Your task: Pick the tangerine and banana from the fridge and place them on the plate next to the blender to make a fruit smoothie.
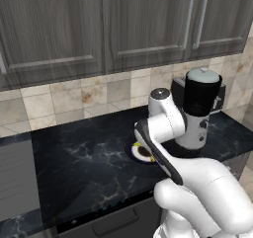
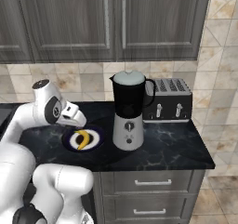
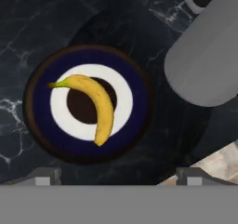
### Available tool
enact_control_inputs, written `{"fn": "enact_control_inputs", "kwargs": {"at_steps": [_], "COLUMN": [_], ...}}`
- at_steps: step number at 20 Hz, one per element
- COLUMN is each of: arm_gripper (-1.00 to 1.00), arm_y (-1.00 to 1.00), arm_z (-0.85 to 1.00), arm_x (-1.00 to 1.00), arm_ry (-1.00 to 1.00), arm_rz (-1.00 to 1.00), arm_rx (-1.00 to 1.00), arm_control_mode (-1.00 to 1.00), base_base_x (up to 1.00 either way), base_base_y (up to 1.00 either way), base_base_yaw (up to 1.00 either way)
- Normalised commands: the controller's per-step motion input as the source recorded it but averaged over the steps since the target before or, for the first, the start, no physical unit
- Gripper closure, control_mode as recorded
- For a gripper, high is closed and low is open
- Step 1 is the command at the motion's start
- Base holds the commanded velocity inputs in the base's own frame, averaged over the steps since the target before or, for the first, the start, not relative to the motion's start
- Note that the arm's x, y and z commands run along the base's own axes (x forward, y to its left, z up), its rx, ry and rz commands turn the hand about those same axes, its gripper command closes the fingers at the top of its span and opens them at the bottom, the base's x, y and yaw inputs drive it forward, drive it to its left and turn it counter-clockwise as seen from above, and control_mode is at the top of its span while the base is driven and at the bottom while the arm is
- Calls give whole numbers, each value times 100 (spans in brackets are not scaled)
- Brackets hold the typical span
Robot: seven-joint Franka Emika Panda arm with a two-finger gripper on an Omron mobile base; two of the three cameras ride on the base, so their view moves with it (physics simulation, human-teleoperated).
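1. Currently the banana lay flat on the plate, curving across the plate's white ring and dark centre, with its stalk end pointing away from the blender.
2. Plate sat on the black marble counter, just beside the blender's base on the side away from the toaster.
3. Gripper hung directly above the plate; fingers were spread wide with nothing between them and were clear of the banana. Judged: banana let go.
4. Step in hand, as judged: the banana placement was complete, and the arm was at the end of the drop-off.
5. No tangerine was on the plate, so that half of the task looked undone. The fridge was not among the things in front of the robot at this position.
6. Next move, as judged: lift the hand straight up clear of the plate and the blender jar, then take the base to the fridge for the tangerine. On return, set it on a bare part of the plate without nudging the banana.
7. Risk noted: a round fruit could roll off a flat plate, so a low release would be safer.
8. Writing and brands: none readable on the blender, toaster or cabinets. The blender knobs carried no legible marks.
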Motion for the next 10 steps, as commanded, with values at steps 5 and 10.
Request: {"fn": "enact_control_inputs", "kwargs": {"at_steps": [5,10], "arm_gripper": [-100,-100], "arm_y": [0,-6], "arm_z": [63,49], "arm_x": [-100,-91], "arm_ry": [-14,-14], "arm_rz": [0,1], "arm_rx": [0,4], "arm_control_mode": [-100,-100], "base_base_x": [0,0], "base_base_y": [0,0], "base_base_yaw": [0,0]}}
